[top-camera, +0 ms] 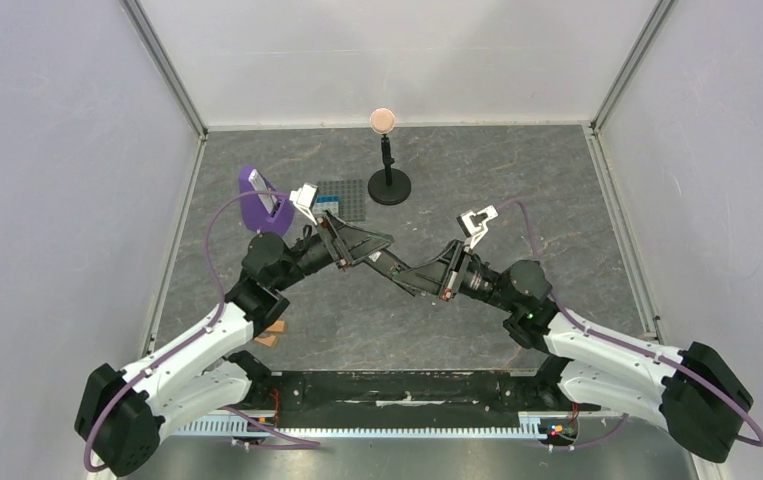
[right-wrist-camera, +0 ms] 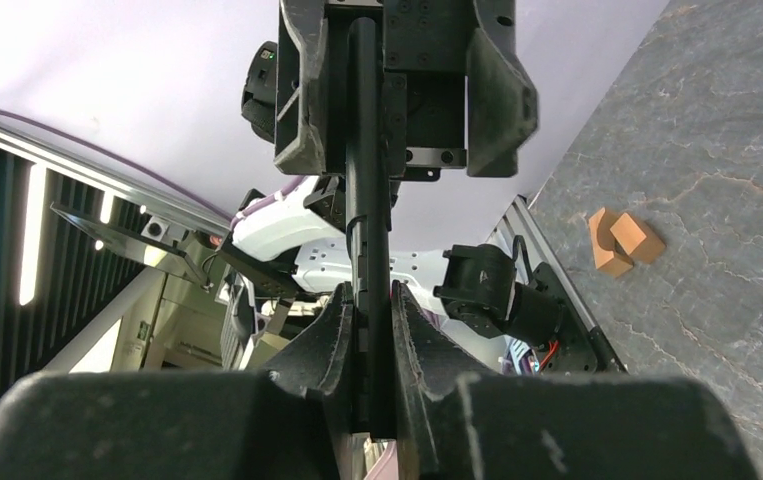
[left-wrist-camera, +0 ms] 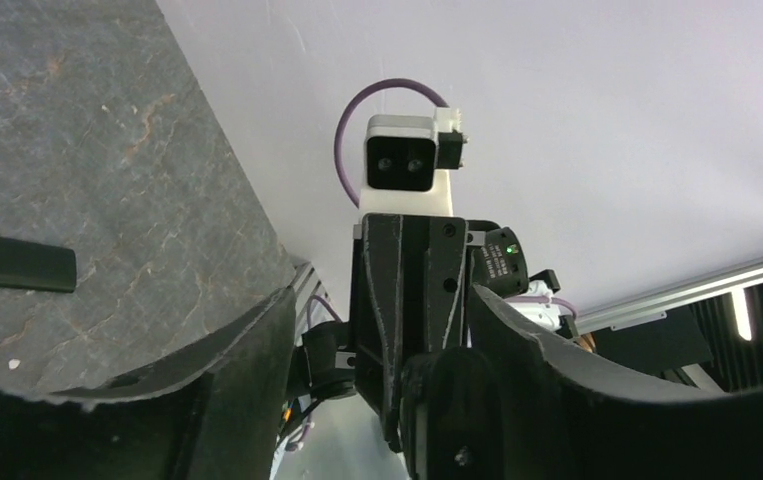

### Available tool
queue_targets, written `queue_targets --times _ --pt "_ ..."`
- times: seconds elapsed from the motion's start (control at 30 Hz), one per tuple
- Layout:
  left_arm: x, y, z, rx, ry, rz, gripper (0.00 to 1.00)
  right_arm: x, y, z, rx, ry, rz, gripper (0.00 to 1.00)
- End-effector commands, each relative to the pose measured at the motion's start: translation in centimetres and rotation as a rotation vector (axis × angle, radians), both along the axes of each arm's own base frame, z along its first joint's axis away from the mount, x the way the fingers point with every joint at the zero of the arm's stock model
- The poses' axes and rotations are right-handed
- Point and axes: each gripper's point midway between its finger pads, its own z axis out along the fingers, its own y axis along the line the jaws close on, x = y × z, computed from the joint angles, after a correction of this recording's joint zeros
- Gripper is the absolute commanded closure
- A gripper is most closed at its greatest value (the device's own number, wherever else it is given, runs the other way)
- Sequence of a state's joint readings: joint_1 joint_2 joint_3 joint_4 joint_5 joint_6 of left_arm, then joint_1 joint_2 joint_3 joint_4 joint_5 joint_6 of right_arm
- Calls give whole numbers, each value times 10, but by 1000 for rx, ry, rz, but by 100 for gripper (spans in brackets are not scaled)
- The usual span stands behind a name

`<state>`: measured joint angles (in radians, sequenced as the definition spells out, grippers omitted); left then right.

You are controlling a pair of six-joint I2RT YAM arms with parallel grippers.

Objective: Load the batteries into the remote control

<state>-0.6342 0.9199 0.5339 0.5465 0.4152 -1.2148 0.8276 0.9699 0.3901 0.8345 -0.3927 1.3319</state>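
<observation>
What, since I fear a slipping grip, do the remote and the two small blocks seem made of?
The remote control looks like black plastic, smooth, with a faint sheen along its narrow edge. The blocks look like wood or matte plastic: flat orange-tan faces, crisp corners, no shine; the look leaves it open.

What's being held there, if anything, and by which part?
The right gripper pinches the remote control at one end. The left gripper has its jaws open around the other end, not gripping.
</observation>
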Motion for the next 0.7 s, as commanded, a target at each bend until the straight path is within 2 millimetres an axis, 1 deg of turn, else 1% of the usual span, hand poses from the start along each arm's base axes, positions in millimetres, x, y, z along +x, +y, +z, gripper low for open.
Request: queue_targets --times 0.0,0.1,0.13,0.27,0.3,0.4,0.5,0.57,0.67 --pt "-6 1 11 80 -103 -29 28 -13 -1 35 53 -105 54 100" --pt "-5 13 5 221 -141 19 24 -21 -1 39 4 -154 94 100" --pt "-7 20 6 266 -168 36 20 -23 -1 39 -22 -171 98 100" --pt "-12 48 9 437 -243 116 9 -22 -4 26 -187 -231 88 100" --pt "-13 53 13 459 -264 131 7 -22 -6 23 -210 -240 89 100" --pt "-16 66 16 532 -316 159 6 -28 -12 22 -246 -277 117 100" --pt "-14 71 14 582 -339 166 5 -34 -16 20 -294 -331 155 100" --pt "-14 71 14 609 -362 154 5 -41 -18 16 -334 -384 204 100" --pt "-22 62 20 608 -459 73 6 -50 -24 1 -437 -441 276 100"
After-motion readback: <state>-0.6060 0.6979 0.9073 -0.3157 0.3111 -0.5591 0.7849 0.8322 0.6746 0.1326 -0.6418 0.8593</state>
